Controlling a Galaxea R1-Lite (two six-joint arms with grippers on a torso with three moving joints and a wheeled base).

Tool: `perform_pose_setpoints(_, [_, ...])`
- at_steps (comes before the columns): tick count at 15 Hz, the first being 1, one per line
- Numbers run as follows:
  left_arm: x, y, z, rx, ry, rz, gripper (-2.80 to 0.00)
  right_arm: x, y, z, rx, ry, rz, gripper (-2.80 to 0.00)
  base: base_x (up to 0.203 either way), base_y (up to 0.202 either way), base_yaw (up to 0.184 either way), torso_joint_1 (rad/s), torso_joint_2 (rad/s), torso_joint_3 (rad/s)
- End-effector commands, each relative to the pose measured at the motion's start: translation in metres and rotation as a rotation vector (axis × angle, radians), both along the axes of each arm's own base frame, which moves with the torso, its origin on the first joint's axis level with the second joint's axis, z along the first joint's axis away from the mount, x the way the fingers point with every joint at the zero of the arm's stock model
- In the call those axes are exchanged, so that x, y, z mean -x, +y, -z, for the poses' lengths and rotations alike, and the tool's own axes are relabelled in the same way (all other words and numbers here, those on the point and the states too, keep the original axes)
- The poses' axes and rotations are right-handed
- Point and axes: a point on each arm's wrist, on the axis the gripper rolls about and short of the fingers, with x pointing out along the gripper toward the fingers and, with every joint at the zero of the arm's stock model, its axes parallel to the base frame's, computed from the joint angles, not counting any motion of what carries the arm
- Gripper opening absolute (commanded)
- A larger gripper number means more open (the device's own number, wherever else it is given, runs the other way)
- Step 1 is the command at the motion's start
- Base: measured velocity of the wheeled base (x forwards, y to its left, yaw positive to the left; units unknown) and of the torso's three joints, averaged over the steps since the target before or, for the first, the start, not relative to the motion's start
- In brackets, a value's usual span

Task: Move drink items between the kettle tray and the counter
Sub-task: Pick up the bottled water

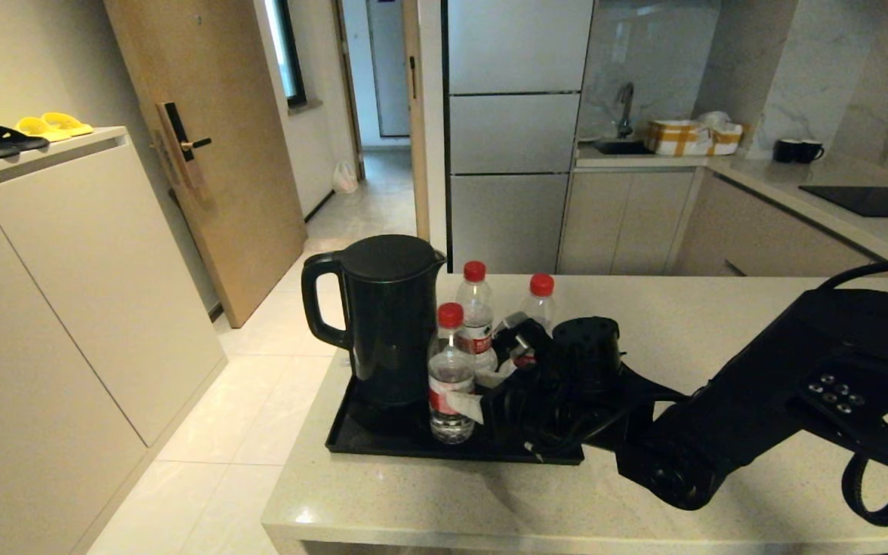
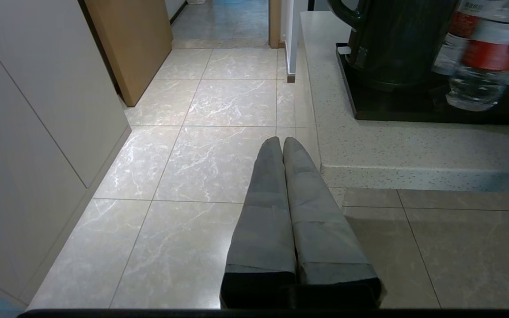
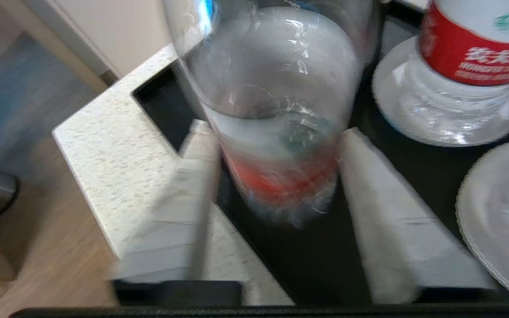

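The right end effector (image 3: 276,198) is closing around the front water bottle (image 1: 451,378) on the kettle tray (image 1: 359,441) (beside the kettle (image 1: 386,316)); the left end effector (image 2: 282,145) hangs clenched over the floor.

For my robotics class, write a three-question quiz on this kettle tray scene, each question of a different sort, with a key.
1. True or false: the front bottle stands between the fingers of the right gripper.
2. How many red-capped bottles stand on the kettle tray?
A) one B) two C) three
3. Fill in: the left gripper hangs over the ____, beside the counter.

Key
1. True: the fingers flank its lower body; whether they press on it cannot be told.
2. C: the front one, the middle one and the far one, all right of the kettle.
3. Floor, with its fingers together.
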Motion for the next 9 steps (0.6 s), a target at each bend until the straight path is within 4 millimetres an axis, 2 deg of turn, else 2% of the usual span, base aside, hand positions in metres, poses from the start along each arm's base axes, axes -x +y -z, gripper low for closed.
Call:
perform_pose_setpoints(1, [0.0,0.0,0.0,0.0,0.001,0.0,-2.8,0.001,0.0,-0.005,-0.008,-0.009,-0.002,-2.8,0.0,0.0,0.0,0.0,0.0,0.0])
perform_pose_setpoints(4, [0.0,0.0,0.0,0.0,0.0,0.0,-2.8,0.001,-0.001,-0.009,-0.02,-0.01,0.005,-2.8,0.0,0.0,0.0,0.0,0.0,0.0])
perform_pose_setpoints(7, [0.0,0.0,0.0,0.0,0.001,0.0,-2.8,0.008,-0.009,-0.045,-0.085,-0.019,0.032,-2.8,0.0,0.0,0.0,0.0,0.0,0.0])
perform_pose_setpoints(9, [0.0,0.0,0.0,0.0,0.001,0.0,-2.8,0.009,-0.011,-0.049,-0.091,0.001,0.037,-2.8,0.0,0.0,0.0,0.0,0.0,0.0])
